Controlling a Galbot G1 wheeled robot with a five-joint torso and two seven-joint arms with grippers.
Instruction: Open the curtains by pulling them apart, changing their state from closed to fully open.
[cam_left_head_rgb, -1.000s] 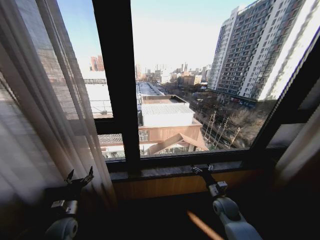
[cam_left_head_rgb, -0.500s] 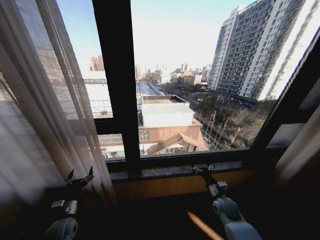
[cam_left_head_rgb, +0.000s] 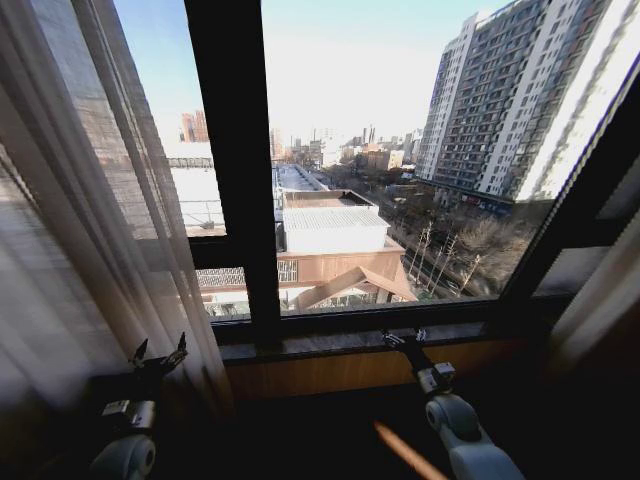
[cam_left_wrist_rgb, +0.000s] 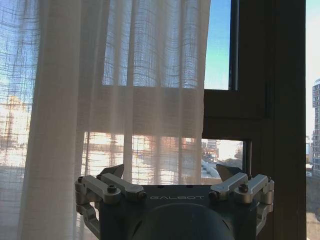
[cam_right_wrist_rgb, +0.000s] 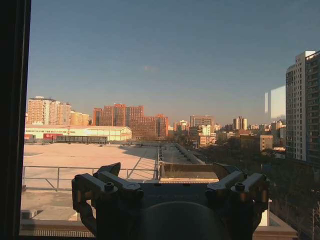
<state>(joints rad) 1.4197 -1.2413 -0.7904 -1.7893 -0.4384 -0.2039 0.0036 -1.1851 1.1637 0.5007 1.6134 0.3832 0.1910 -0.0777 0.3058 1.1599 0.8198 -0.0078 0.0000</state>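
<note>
The curtains (cam_left_head_rgb: 90, 230) run past the top, left and bottom edges of the head view, so their rail and hem are cut off. A pale fabric strip (cam_left_head_rgb: 600, 300) at far right is cropped and blurred. The window frame (cam_left_head_rgb: 235, 170) hides part of the city beyond.

the right gripper (cam_right_wrist_rgb: 170, 172) is holding its fingers apart, facing bare window glass (cam_right_wrist_rgb: 165, 70) beside a dark window frame (cam_right_wrist_rgb: 12, 115).

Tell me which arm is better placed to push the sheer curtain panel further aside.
Left. The left pincer sits open right beside the sheer curtain, whose pleats hang directly ahead of it. The right pincer, also open, points at bare window glass near the sill, away from that panel.
</note>
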